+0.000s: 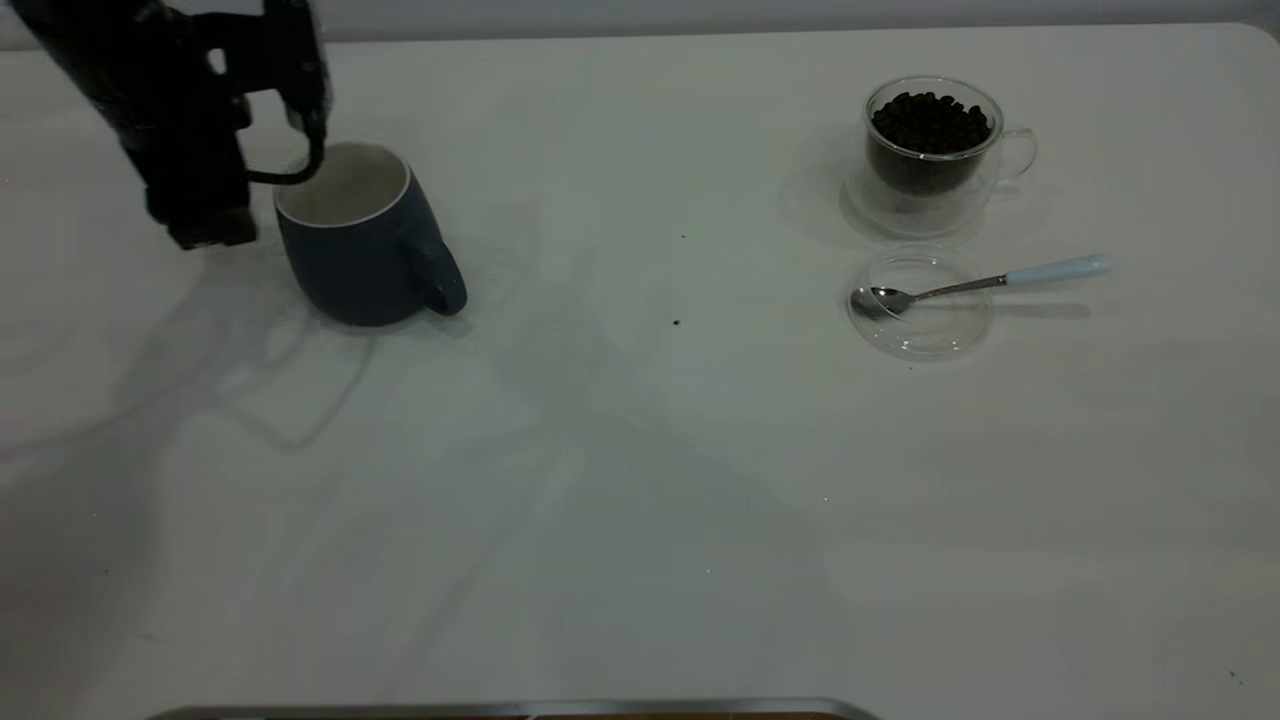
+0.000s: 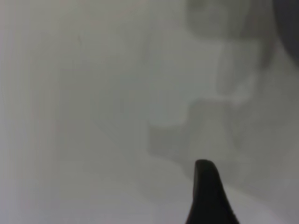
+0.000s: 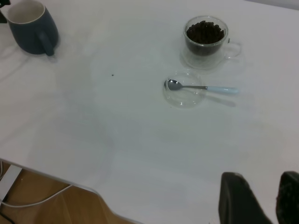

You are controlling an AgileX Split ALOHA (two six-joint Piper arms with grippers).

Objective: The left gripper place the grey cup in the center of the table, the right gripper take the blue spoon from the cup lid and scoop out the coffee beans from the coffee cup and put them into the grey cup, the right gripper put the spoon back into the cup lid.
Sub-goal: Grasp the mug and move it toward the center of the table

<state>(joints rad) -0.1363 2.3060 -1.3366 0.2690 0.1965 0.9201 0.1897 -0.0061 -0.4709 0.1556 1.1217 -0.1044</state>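
Grey cup (image 1: 358,240) stands upright at the far left of the table (image 1: 640,480) in the exterior view, its handle pointing toward the near right and its pale interior exposed. The left gripper (image 1: 300,150) is positioned at the cup's far-left rim: one curved finger (image 1: 305,160) hooks over the rim edge, while the gripper body sits just left of the cup wall; the fingers are open, not clamped on the rim. At the far right, the glass coffee cup (image 1: 935,150) holds coffee beans (image 1: 930,122), handle to the right. Just nearer than it lies the clear cup lid (image 1: 920,305), with the blue spoon (image 1: 985,282) resting bowl-down in it and its pale blue handle extending right, beyond the lid edge. Two dark specks lie on the table between the cups. The left wrist view shows only blurred table surface, shadows and one dark fingertip (image 2: 208,196); a dark curved edge at one corner is too blurred to identify. The right wrist view looks across the table from above its near edge: the grey cup (image 3: 32,27), the coffee cup (image 3: 205,41), the lid (image 3: 184,91) and the spoon (image 3: 201,87) are all well apart from the right gripper (image 3: 271,198), whose two dark fingers (image 3: 238,200) stand separated, holding nothing.
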